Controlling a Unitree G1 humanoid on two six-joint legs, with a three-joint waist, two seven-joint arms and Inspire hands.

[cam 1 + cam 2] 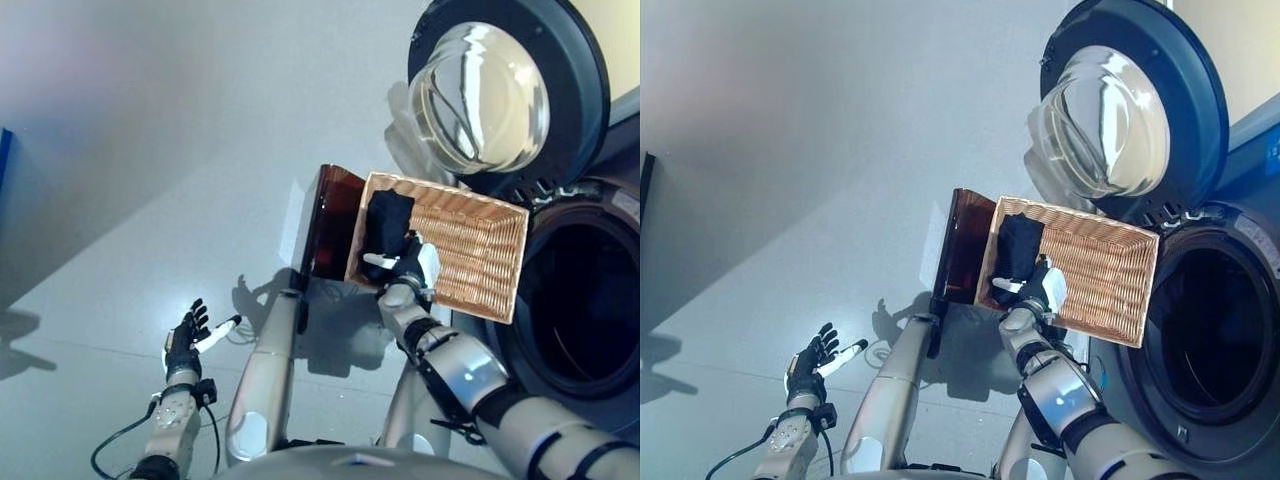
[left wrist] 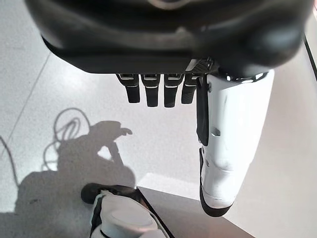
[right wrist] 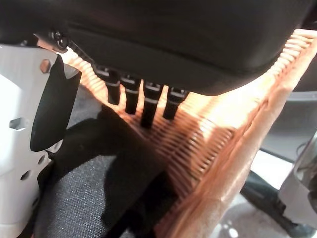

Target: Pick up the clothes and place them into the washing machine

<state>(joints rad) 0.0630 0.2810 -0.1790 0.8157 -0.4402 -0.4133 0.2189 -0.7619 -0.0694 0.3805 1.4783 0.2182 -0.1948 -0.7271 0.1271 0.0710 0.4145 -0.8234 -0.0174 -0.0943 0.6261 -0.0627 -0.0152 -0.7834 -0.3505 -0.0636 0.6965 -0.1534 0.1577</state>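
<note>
Left eye view: beside the washing machine (image 1: 585, 300) with its round glass door (image 1: 490, 95) swung wide, a woven wicker basket (image 1: 480, 250) holds the soft black garment (image 1: 388, 222), over which the right hand (image 1: 408, 268), fingers straight and empty, should be closed deeply on the cloth, while the left hand (image 1: 186, 340) hangs relaxed and unladen.

2 head eyes look down, sharing the basket (image 1: 470, 250); each wrist camera looks closely along its robot hand.

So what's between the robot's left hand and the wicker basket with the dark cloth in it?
In the left eye view, grey floor and one of the robot's legs lie between the open left hand and the rectangular wicker basket holding the black cloth; the basket rests on a dark brown stand.
</note>
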